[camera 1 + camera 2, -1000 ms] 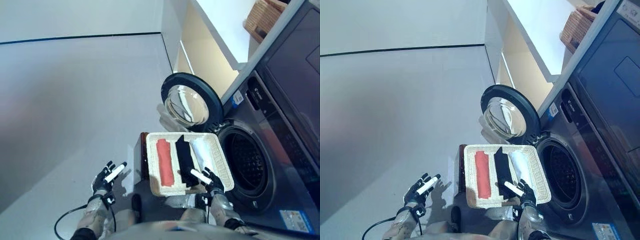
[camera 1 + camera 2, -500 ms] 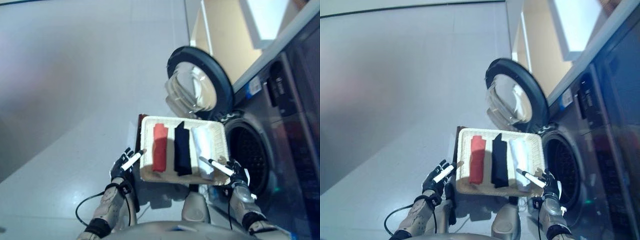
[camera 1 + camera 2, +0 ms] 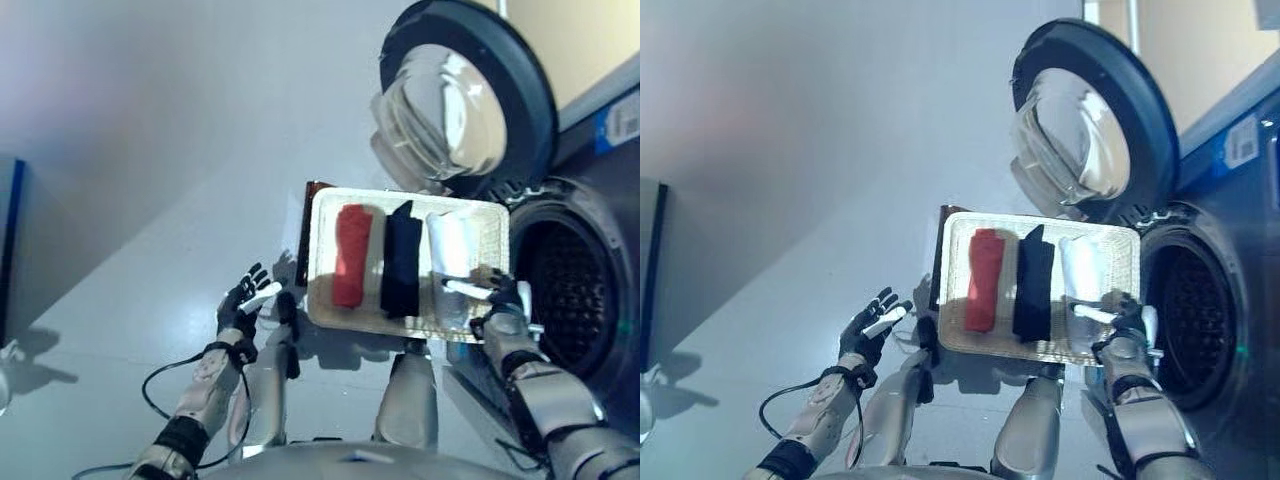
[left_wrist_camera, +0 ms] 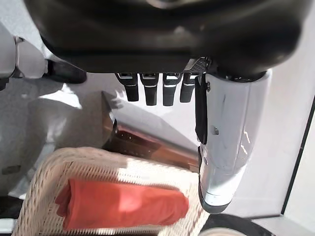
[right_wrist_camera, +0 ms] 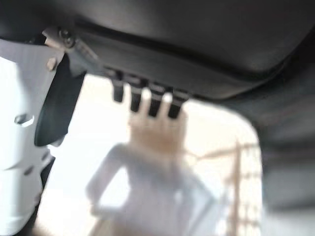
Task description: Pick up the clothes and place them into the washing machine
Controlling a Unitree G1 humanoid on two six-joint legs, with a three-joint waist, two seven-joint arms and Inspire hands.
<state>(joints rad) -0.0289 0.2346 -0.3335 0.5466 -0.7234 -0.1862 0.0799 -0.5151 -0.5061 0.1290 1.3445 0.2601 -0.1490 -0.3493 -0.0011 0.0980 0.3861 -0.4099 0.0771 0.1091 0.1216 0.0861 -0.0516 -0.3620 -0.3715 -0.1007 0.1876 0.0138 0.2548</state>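
Observation:
A shallow wicker basket (image 3: 322, 300) rests on a low dark brown box (image 3: 309, 215) beside the washing machine. In it lie a red cloth (image 3: 350, 255), a black cloth (image 3: 401, 262) and a white cloth (image 3: 452, 248), side by side. My right hand (image 3: 497, 297) is open at the basket's near right corner, its white-covered thumb over the white cloth (image 5: 147, 187). My left hand (image 3: 243, 300) is open above the floor, a little left of the basket and apart from it. The left wrist view looks past that hand (image 4: 162, 29) to the red cloth (image 4: 123, 209).
The washing machine's drum (image 3: 565, 300) gapes open just right of the basket. Its round door (image 3: 465, 95) is swung wide behind the basket. Grey floor (image 3: 150, 150) spreads to the left. A dark upright edge (image 3: 10, 240) stands at the far left.
The camera has tilted down and closer. My right hand has come in over the basket's near right corner, above the white cloth. My left hand stays left of the basket.

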